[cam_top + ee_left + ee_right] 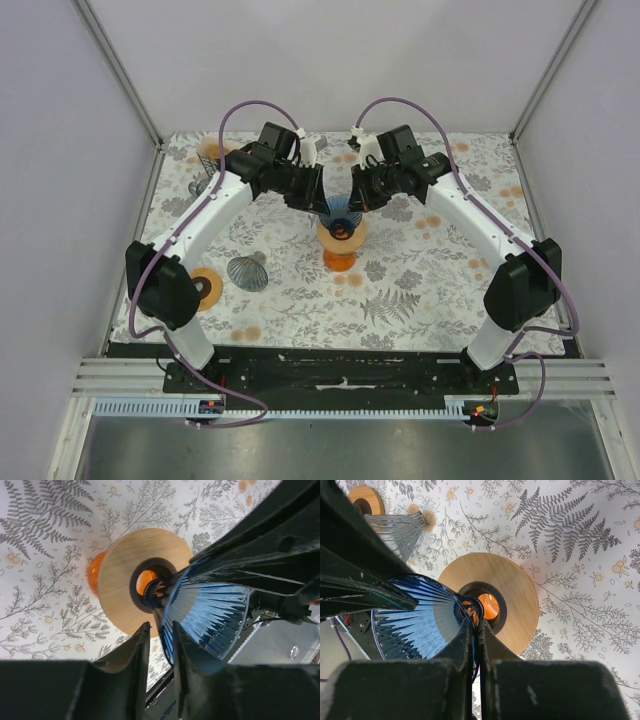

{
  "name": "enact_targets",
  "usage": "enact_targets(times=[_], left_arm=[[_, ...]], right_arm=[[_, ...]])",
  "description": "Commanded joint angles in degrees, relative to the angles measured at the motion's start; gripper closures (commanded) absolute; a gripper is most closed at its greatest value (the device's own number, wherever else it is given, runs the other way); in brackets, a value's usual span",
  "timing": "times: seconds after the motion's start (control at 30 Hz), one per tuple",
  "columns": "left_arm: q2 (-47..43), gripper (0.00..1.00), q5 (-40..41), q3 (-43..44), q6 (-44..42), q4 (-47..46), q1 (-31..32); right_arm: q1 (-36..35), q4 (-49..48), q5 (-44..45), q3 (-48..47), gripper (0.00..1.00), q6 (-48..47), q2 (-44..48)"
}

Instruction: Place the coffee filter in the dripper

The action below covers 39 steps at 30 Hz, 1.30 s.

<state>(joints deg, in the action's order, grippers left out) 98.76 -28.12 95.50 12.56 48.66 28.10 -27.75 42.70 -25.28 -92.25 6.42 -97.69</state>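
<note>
A blue pleated cone filter (340,212) hangs tilted, its tip at the hole of the dripper, a wooden disc (342,236) on an orange base (340,261) mid-table. My right gripper (357,203) is shut on the cone's wall at its rim; the cone (420,625) fans left over the disc (517,605). My left gripper (322,205) straddles the cone's rim (161,626) with its jaws slightly apart; table shows through the gap. The cone (210,615) lies against the right finger, over the disc (120,580).
A grey pleated cone (247,272) lies on the floral cloth to the left, also in the right wrist view (400,530). A second wooden ring on orange (207,288) sits near the left arm. A dark wire object (203,183) lies at the back left. White walls surround the table.
</note>
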Motion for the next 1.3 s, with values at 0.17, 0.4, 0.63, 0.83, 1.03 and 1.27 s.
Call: enact_targets(times=[0.17, 0.4, 0.63, 0.83, 1.03, 1.27], left_arm=[[0.12, 0.98, -3.35, -1.72, 1.07, -4.89, 0.11], [1.08, 0.98, -3.26, -4.70, 0.80, -6.03, 0.03], [1.70, 0.98, -1.77, -10.24, -1.04, -7.36, 0.55], [3.98, 0.98, -0.19, -13.58, -2.71, -7.18, 0.64], [4.78, 0.98, 3.32, -18.41, -5.08, -8.41, 0.73], [5.30, 0.98, 6.41, -23.34, -7.19, -10.96, 0.73]], right_arm=[[-0.03, -2.09, 2.42, 1.28, 1.00, -0.61, -1.27], [-0.03, -2.09, 4.88, 3.47, 1.00, -2.37, -1.54], [-0.03, -8.15, 3.83, 11.20, 1.00, -1.67, -1.89], [-0.03, -9.56, 5.24, 14.02, 1.00, -1.40, -3.03], [-0.03, -11.23, 6.47, 17.45, 1.00, -1.23, -2.77], [-0.11, -12.64, 7.70, 18.86, 1.00, -0.70, -2.59]])
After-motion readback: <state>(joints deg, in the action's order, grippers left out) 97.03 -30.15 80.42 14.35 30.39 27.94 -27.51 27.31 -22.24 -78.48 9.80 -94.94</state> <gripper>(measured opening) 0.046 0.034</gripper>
